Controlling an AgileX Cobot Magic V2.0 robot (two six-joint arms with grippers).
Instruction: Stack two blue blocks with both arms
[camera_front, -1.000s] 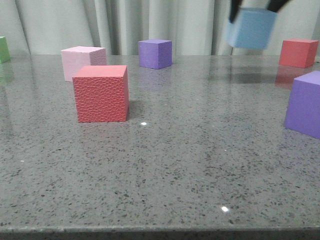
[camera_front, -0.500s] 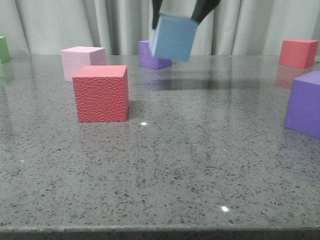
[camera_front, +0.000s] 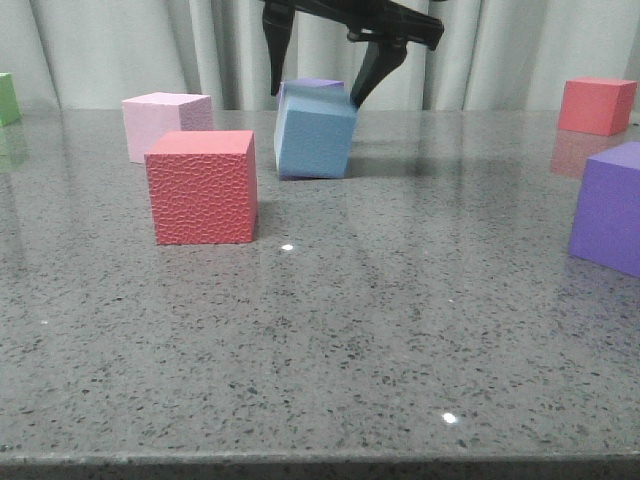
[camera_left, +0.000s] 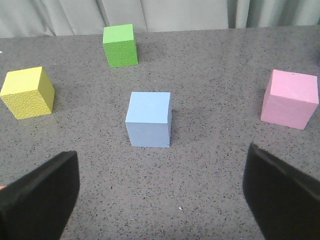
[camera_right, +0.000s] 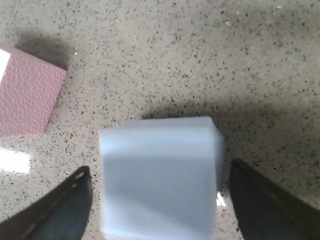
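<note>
One blue block (camera_front: 314, 135) rests slightly tilted on the grey table behind the red cube. My right gripper (camera_front: 316, 95) is just above it, and its black fingers straddle its top corners. In the right wrist view the block (camera_right: 159, 180) lies between the fingers with a gap on each side. The right gripper (camera_right: 158, 170) is open. The second blue block (camera_left: 148, 120) stands alone on the table in the left wrist view. It is ahead of my open, empty left gripper (camera_left: 162, 162). The left gripper and the second block are out of the front view.
In the front view there are a red cube (camera_front: 203, 188), a pink cube (camera_front: 160, 120), a purple cube (camera_front: 320, 86) behind the blue block, a large purple cube (camera_front: 612, 205) at right, a red cube (camera_front: 597, 105) at back right and a green cube (camera_front: 8, 98). The left wrist view shows green (camera_left: 120, 46), yellow (camera_left: 28, 93) and pink (camera_left: 290, 99) cubes.
My right gripper carried the blue block from the upper right leftward and down onto the table. Its fingers now stand apart from the block's sides.
</note>
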